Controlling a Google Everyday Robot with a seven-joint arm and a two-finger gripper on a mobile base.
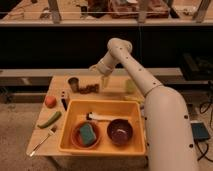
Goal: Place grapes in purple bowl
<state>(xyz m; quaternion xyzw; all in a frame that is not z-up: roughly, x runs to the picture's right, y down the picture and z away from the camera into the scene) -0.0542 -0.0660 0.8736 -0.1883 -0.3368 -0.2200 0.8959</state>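
Claw [103,76] above matt wooden table [116,86]; glossy plastic tub [102,103]; metal cup [74,84].
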